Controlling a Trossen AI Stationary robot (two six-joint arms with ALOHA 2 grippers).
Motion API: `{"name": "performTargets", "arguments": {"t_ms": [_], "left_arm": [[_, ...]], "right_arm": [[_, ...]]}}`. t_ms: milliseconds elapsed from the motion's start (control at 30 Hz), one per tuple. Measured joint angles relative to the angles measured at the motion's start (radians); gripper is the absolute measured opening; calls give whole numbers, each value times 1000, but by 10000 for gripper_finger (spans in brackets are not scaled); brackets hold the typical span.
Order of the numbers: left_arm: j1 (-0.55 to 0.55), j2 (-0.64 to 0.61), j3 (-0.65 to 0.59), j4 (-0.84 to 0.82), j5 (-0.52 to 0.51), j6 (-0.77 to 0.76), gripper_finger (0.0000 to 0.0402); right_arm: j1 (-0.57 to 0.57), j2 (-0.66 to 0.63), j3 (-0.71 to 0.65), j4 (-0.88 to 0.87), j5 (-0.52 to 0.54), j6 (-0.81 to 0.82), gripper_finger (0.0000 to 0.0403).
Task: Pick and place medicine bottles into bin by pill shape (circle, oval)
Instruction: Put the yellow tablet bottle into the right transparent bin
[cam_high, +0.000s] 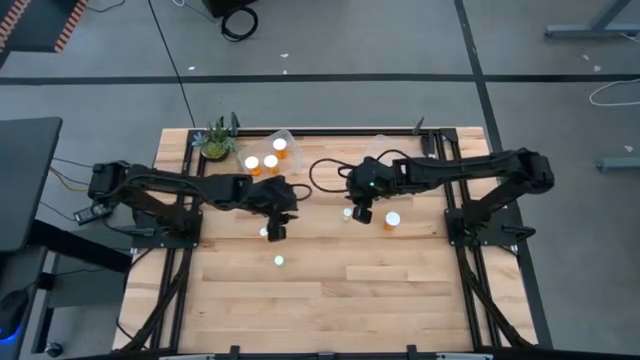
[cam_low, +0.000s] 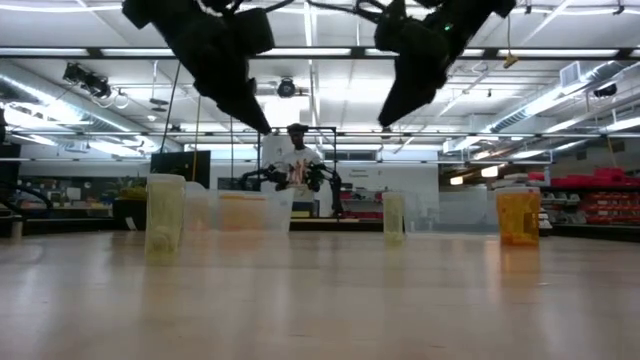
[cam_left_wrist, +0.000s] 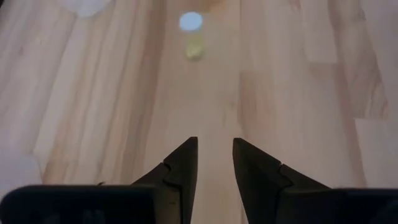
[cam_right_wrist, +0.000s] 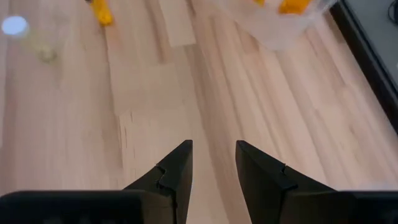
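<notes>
A small pale bottle (cam_low: 165, 218) stood nearest the low camera on the wooden table (cam_high: 320, 290). Above it both grippers hung empty, fingers narrowly parted: left gripper (cam_high: 275, 228) and right gripper (cam_high: 362, 212). Judged between picks; next, descend on a loose bottle (cam_high: 392, 220). Three bottles sat in the left bin (cam_high: 285, 137); a plant (cam_high: 214, 138) stood beside it.

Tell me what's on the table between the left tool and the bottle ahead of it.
Nothing: the left wrist view shows bare wood between the left tool and the small white-capped bottle standing ahead of it.
</notes>
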Motion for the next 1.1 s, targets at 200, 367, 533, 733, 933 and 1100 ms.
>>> {"name": "performTargets", "arguments": {"t_ms": [200, 367, 533, 733, 933, 1100], "left_arm": [[16, -40, -68, 94, -3, -35, 110], [17, -32, -64, 144, -4, -53, 110], [17, -33, -64, 152, -4, -53, 110], [15, -33, -65, 145, -4, -65, 110], [16, -33, -65, 96, -10, -85, 107], [16, -33, -65, 56, -11, -84, 103]], "right_arm": [[2, 52, 0, 40, -41, -63, 129], [6, 97, -1, 61, -51, -130, 129], [6, 138, -1, 78, -71, -166, 130], [11, 156, -4, 70, -96, -184, 168], [11, 164, -5, 69, -96, -193, 232], [9, 165, -5, 71, -96, -188, 245]]}}
